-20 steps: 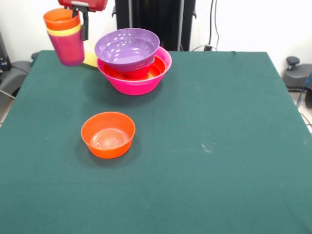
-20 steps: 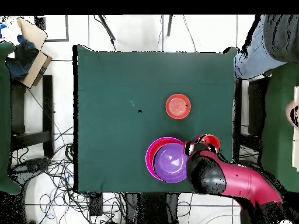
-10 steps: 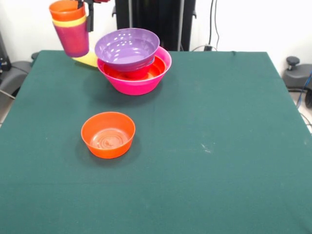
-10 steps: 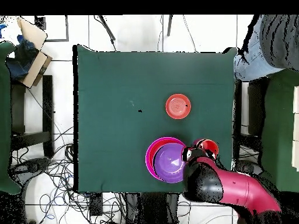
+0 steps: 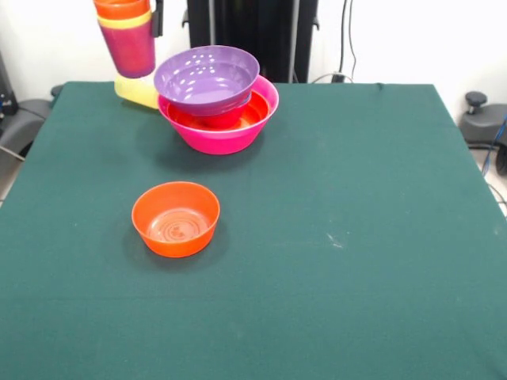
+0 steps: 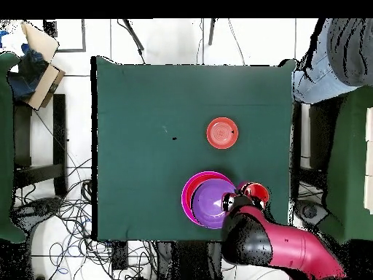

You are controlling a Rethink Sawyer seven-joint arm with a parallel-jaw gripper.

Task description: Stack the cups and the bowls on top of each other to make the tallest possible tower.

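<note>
Three nested cups (image 5: 127, 38), orange in yellow in purple, hang in the air at the far left, just left of the tower. My gripper (image 5: 154, 16) is shut on their rim; only one black finger (image 5: 158, 17) shows at the top edge. The tower has the big pink bowl (image 5: 226, 136) as base, a wide orange bowl (image 5: 252, 113) inside it and the purple bowl (image 5: 207, 76) tilted on top. Another yellow cup (image 5: 136, 92) lies on the table behind the held cups. From overhead the cups (image 6: 254, 192) sit beside the purple bowl (image 6: 210, 202), under the arm (image 6: 277, 244).
A small orange bowl (image 5: 175, 218) stands alone on the green table (image 5: 356, 237), toward the near left; overhead it shows as the orange bowl (image 6: 222, 133). A person's leg (image 6: 331, 62) is at the table's corner. A cardboard box (image 6: 38, 55) lies off the table.
The gripper has carried the nested cups upward and to the right in the front view, closer to the tower. The bowls have not moved.
</note>
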